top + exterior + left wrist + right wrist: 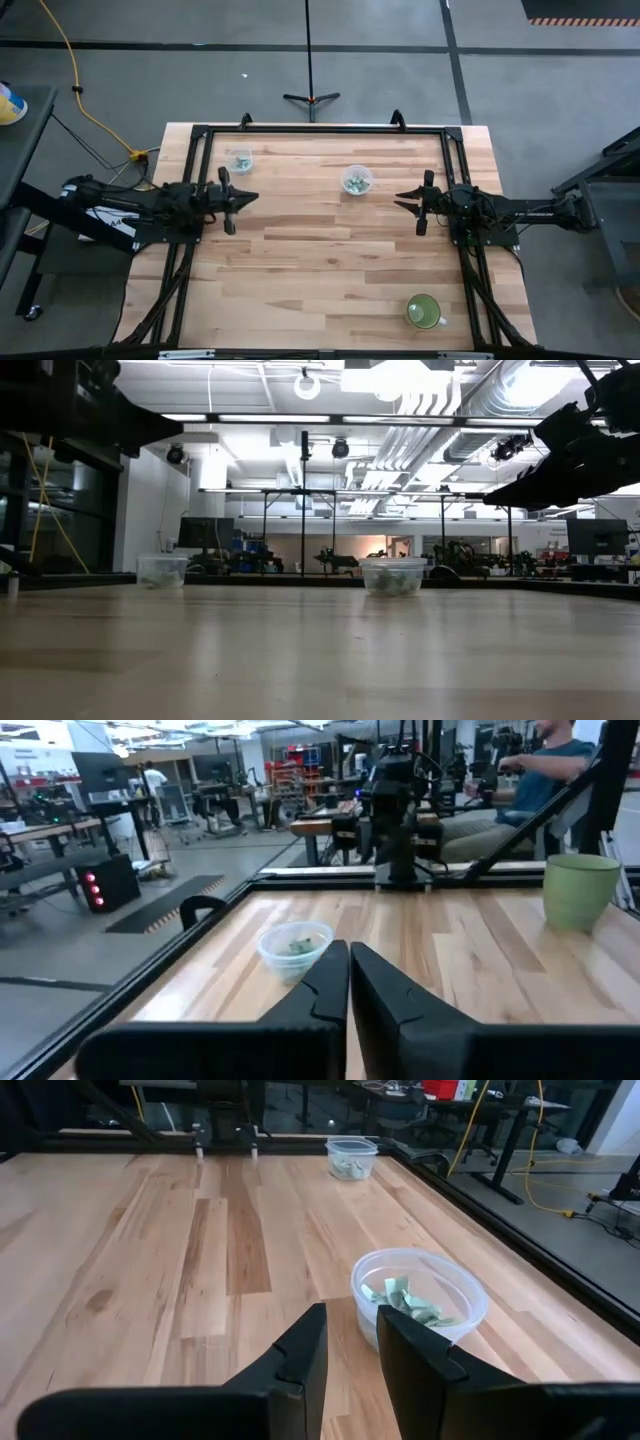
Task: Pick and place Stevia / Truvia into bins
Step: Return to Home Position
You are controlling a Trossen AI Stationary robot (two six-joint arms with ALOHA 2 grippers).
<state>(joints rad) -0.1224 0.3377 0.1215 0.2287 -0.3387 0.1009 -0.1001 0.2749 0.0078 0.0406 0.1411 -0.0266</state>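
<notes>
Left pincer [254, 197], right pincer [399, 201] aloft, cups [357, 180] seemingly stocked

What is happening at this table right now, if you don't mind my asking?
Neither arm is handling anything. The left gripper and the right gripper hang above opposite sides of the table, pointing at each other, both empty. The sweetener packets lie inside the left clear cup, near the far left corner, and the middle clear cup. No loose packet shows on the wood. A green mug stands apart near the right front corner.
</notes>
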